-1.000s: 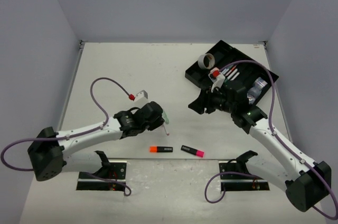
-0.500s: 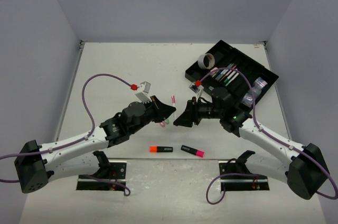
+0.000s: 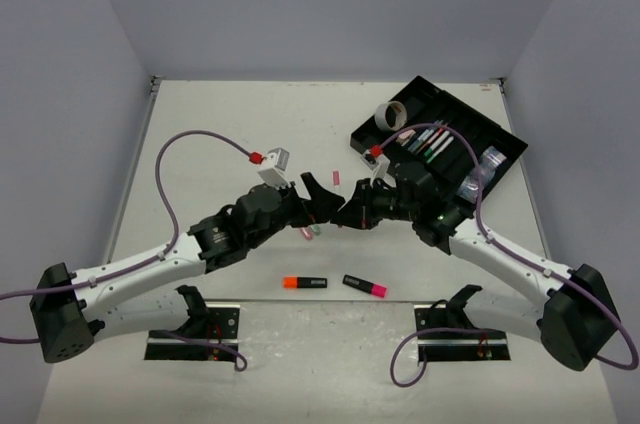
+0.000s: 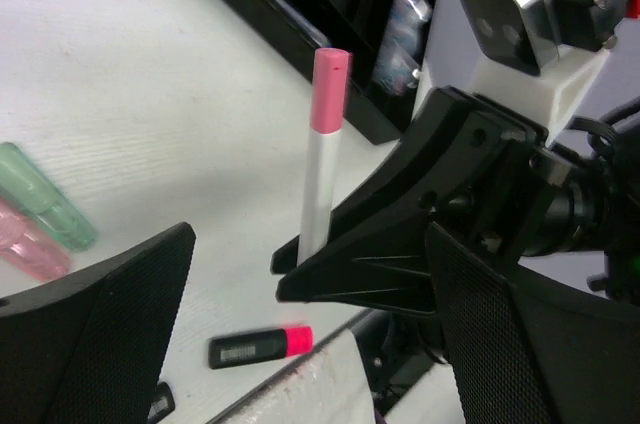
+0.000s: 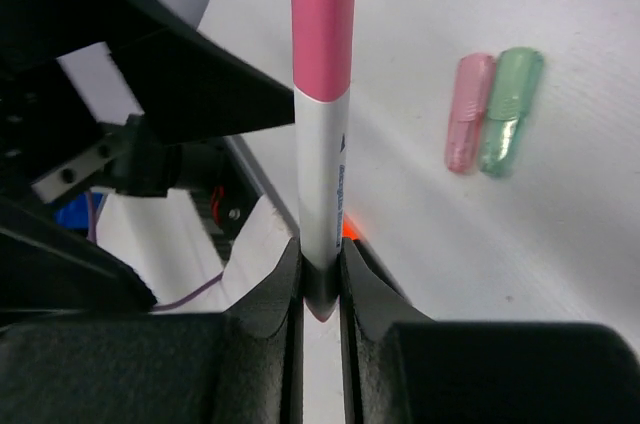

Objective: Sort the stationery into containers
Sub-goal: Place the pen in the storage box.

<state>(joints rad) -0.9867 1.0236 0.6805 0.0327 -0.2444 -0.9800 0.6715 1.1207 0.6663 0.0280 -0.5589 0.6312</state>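
Holding pink-and-white pen (image 5: 320, 134) clamped in right gripper (image 5: 320, 256), tip upward, compartment tray (image 3: 470, 116) far right behind; left gripper (image 3: 308, 199) spread apart alongside.

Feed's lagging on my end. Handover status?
Right gripper shut on pink-white pen. Left gripper open, fingers either side of it. Pink item and green item on table, clear of both.

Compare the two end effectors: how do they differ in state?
The left end effector is open and empty; the right end effector is shut on a pink-capped white pen. The left one's fingers are spread wide, the right one's pinch the pen's white end. Both face each other, nearly touching.
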